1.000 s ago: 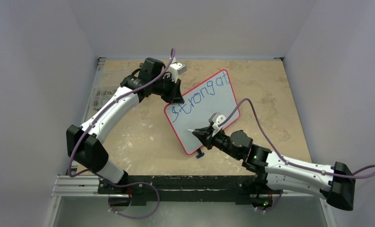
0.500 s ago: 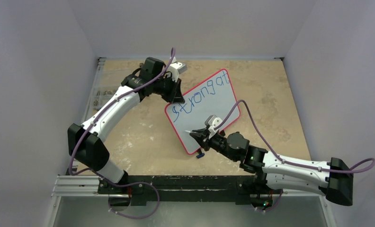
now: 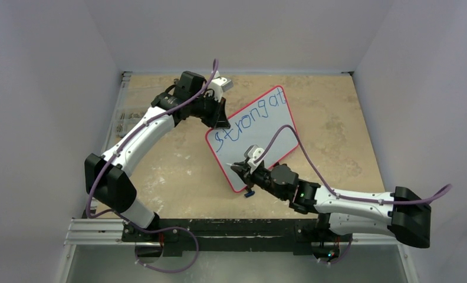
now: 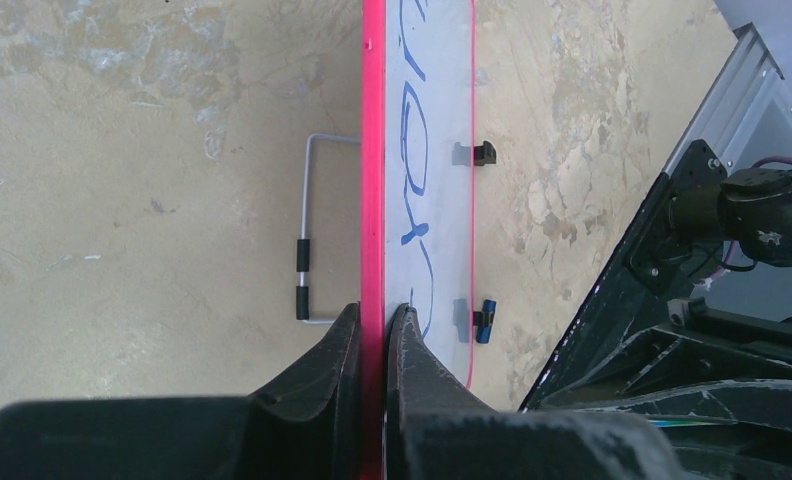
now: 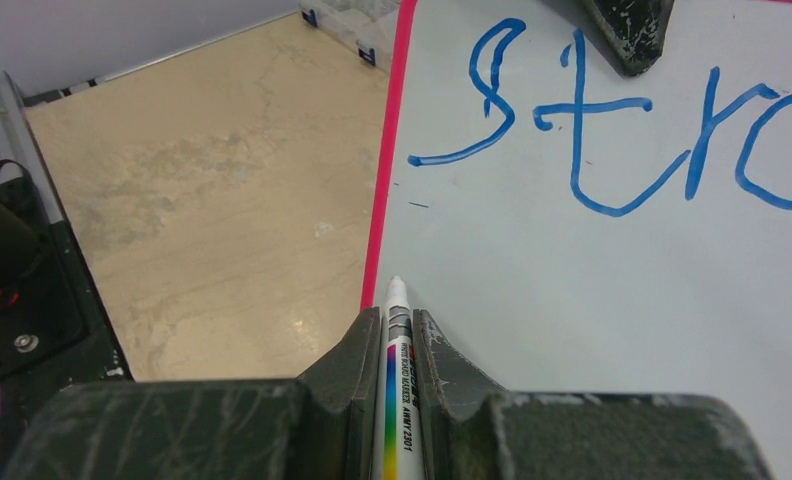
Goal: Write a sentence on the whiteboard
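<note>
The whiteboard [image 3: 272, 132], white with a red-pink frame, stands tilted in the middle of the table. Blue letters of the sentence [image 3: 249, 119] read "strong at" along its upper part. My left gripper [image 3: 220, 121] is shut on the board's top frame edge, one finger on each side, and the left gripper [image 4: 374, 312] shows this grip from close up. My right gripper [image 3: 239, 167] is shut on a white marker [image 5: 403, 400]. In the right wrist view the right gripper [image 5: 396, 314] points the marker tip at bare whiteboard [image 5: 592, 300] by the left frame, below the "s" of the sentence [image 5: 612, 130].
A wire stand [image 4: 310, 230] props the board from behind. Two small feet [image 4: 484, 153] stick out of its lower edge, one blue-tipped [image 3: 249, 192]. A small parts box [image 3: 120, 121] lies at the table's left edge. Grey walls close in on three sides.
My right arm has moved slightly left, bringing the marker closer to the board's left edge. The left gripper and the board have not moved.
</note>
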{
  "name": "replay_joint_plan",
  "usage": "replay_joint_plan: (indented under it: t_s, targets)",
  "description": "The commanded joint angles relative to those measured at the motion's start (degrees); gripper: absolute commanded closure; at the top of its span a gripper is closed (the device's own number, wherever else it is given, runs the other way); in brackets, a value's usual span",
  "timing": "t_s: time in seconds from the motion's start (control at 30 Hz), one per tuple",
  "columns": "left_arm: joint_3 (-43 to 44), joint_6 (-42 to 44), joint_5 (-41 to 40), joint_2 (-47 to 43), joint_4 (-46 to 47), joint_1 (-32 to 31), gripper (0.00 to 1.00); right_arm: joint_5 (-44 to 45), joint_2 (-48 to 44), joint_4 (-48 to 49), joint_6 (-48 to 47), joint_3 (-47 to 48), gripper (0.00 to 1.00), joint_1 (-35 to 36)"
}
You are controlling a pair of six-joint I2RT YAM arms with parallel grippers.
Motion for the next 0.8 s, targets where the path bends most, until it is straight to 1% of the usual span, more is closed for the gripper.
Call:
replay_joint_plan:
  t_s: [0.0, 0.13, 0.33, 0.6, 0.77]
  targets:
    - [-1.6, 4.8, -9.1, 2.2, -6.3, -0.5, 1.0, 3.5, 2.5, 5.2, -2.0, 3.5, 1.0, 0.5]
    - [-1.6, 4.8, -9.2, 2.0, -6.4, -0.5, 1.0, 5.0, 4.0, 5.9, -2.0, 4.6, 1.0, 0.5]
    - [-1.5, 4.7, -9.0, 2.3, -6.4, -0.5, 1.0, 6.9, 5.2, 6.6, -4.4, 6.1, 1.0, 0.5]
    - [-1.5, 4.7, -9.1, 2.4, -6.4, -0.5, 1.0, 8.7, 9.3, 6.5, -4.5, 8.0, 1.0, 0.5]
    - [-1.5, 4.7, -9.1, 2.4, -6.4, -0.5, 1.0, 8.9, 9.9, 5.8, -4.0, 7.4, 1.0, 0.5]
